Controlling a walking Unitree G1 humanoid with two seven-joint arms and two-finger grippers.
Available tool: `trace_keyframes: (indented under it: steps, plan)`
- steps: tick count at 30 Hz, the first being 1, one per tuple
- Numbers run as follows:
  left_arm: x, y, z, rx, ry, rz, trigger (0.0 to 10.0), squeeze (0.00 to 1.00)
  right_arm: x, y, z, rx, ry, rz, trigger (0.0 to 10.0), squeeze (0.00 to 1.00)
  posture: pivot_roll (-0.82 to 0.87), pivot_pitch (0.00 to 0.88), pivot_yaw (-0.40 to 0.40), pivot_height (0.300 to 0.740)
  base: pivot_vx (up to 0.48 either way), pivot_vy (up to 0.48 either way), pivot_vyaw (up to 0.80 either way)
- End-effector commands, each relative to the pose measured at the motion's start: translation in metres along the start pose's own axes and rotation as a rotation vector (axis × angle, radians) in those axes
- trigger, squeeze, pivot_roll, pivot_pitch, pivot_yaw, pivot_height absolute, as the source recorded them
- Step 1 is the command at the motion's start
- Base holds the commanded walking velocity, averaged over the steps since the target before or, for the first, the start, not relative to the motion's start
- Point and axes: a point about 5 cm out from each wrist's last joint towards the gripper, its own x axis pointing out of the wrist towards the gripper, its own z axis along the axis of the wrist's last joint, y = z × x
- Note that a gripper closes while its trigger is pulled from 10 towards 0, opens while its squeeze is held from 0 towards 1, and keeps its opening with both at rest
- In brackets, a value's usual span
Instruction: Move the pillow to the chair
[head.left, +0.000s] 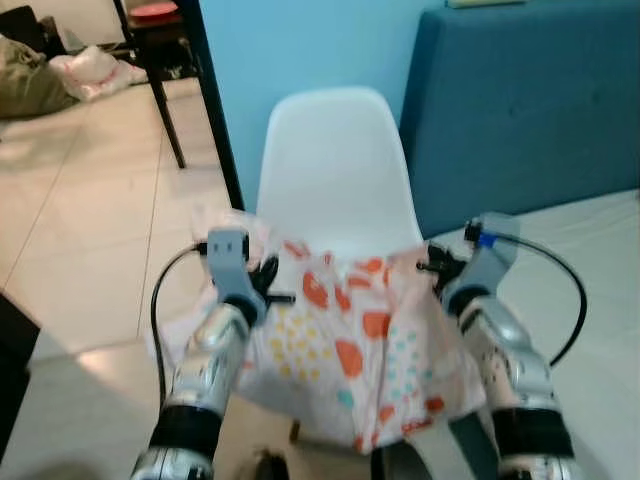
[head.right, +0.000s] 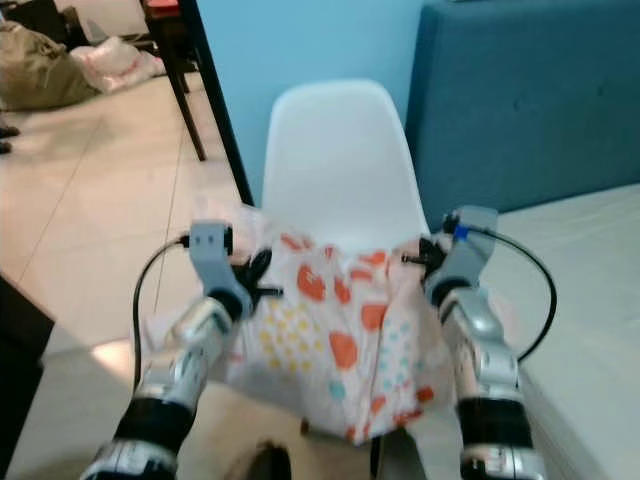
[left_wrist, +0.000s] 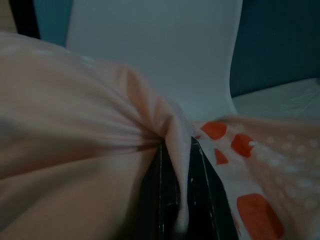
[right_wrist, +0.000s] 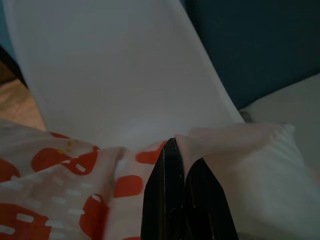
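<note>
pillow (head.left: 345, 340) pinched by both tools, white chair (head.left: 335, 170) behind, blue headboard (head.left: 530, 110) beside

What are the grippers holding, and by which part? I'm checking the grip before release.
Both hold the pillow: left gripper pinches fabric at its left upper edge, right gripper at its right upper corner, over the white chair.

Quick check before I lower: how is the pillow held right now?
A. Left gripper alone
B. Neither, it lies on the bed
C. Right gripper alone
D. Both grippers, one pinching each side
D: the left gripper and the right gripper each pinch a fold of the pillow, one on either side, holding it up in front of the white chair; both wrist views show fabric clamped between the fingers.
</note>
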Motion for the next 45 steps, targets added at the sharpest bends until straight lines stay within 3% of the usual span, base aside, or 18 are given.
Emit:
trace_keyframes:
  steps: [1,11,14,19,28,33,34,35,37,38,40,41,43,44,45]
  plan:
    - [0.003,-0.005,0.007,0.010,-0.037,-0.029,10.0,0.00,0.001,0.004,0.004,-0.010,-0.038,0.022,10.0,0.00,-0.15,0.116,0.083,0.590,0.000,0.000,0.00]
    - [0.011,-0.008,0.019,0.019,-0.077,-0.056,10.0,0.00,0.006,0.000,0.016,-0.044,-0.106,0.019,10.0,0.00,-0.15,0.149,0.096,0.590,0.000,0.000,0.00]
    - [0.020,-0.008,0.030,0.039,-0.106,-0.061,10.0,0.00,0.016,0.000,0.018,-0.116,-0.107,0.027,10.0,0.00,-0.14,0.171,0.100,0.590,0.000,0.000,0.00]
    - [0.033,-0.008,0.041,0.085,-0.121,-0.057,10.0,0.00,0.028,-0.007,0.024,-0.162,-0.112,-0.003,10.0,0.00,-0.13,0.210,0.109,0.590,0.000,0.000,0.00]
    - [0.054,-0.010,0.069,0.131,-0.177,-0.059,10.0,0.00,0.046,-0.019,0.065,-0.231,-0.221,-0.069,10.0,0.00,-0.11,0.283,0.113,0.590,0.000,0.000,0.00]
    - [0.055,0.000,0.088,0.164,-0.233,0.001,10.0,0.00,0.050,-0.021,0.088,-0.230,-0.290,-0.085,10.0,0.00,-0.10,0.309,0.107,0.590,0.000,0.000,0.00]
    - [0.052,0.016,0.091,0.167,-0.242,0.076,10.0,0.00,0.051,-0.022,0.096,-0.221,-0.317,-0.091,10.0,0.00,-0.09,0.319,0.100,0.590,0.000,0.000,0.00]
    - [0.051,0.021,0.091,0.168,-0.241,0.100,10.0,0.00,0.051,-0.022,0.097,-0.218,-0.323,-0.092,10.0,0.00,-0.09,0.321,0.100,0.590,0.000,0.000,0.00]
    - [0.048,0.031,0.086,0.167,-0.221,0.139,10.0,0.00,0.051,-0.023,0.092,-0.210,-0.304,-0.088,10.0,0.00,-0.09,0.323,0.096,0.590,0.000,0.000,0.00]
    - [0.044,0.038,0.076,0.173,-0.189,0.162,10.0,0.00,0.050,-0.024,0.078,-0.198,-0.259,-0.077,10.0,0.00,-0.10,0.326,0.095,0.590,0.000,0.000,0.00]
    - [0.043,0.039,0.073,0.175,-0.182,0.166,10.0,0.00,0.051,-0.024,0.075,-0.196,-0.250,-0.074,10.0,0.00,-0.10,0.326,0.095,0.590,0.000,0.000,0.00]
    - [0.040,0.043,0.064,0.172,-0.150,0.180,10.0,0.94,0.049,-0.025,0.065,-0.195,-0.218,-0.073,10.0,0.00,-0.10,0.325,0.095,0.590,0.000,0.000,0.00]
    - [0.037,0.047,0.053,0.168,-0.113,0.196,10.0,0.94,0.048,-0.026,0.053,-0.194,-0.181,-0.073,10.0,0.00,-0.10,0.322,0.095,0.590,0.000,0.000,0.00]
    - [0.034,0.050,0.045,0.165,-0.090,0.205,10.0,1.00,0.045,-0.026,0.045,-0.184,-0.169,-0.064,10.0,1.00,-0.10,0.319,0.096,0.590,0.000,0.000,0.00]
    - [0.032,0.052,0.040,0.164,-0.078,0.211,10.0,1.00,0.043,-0.026,0.041,-0.176,-0.165,-0.059,10.0,1.00,-0.11,0.317,0.097,0.590,0.000,0.000,0.00]
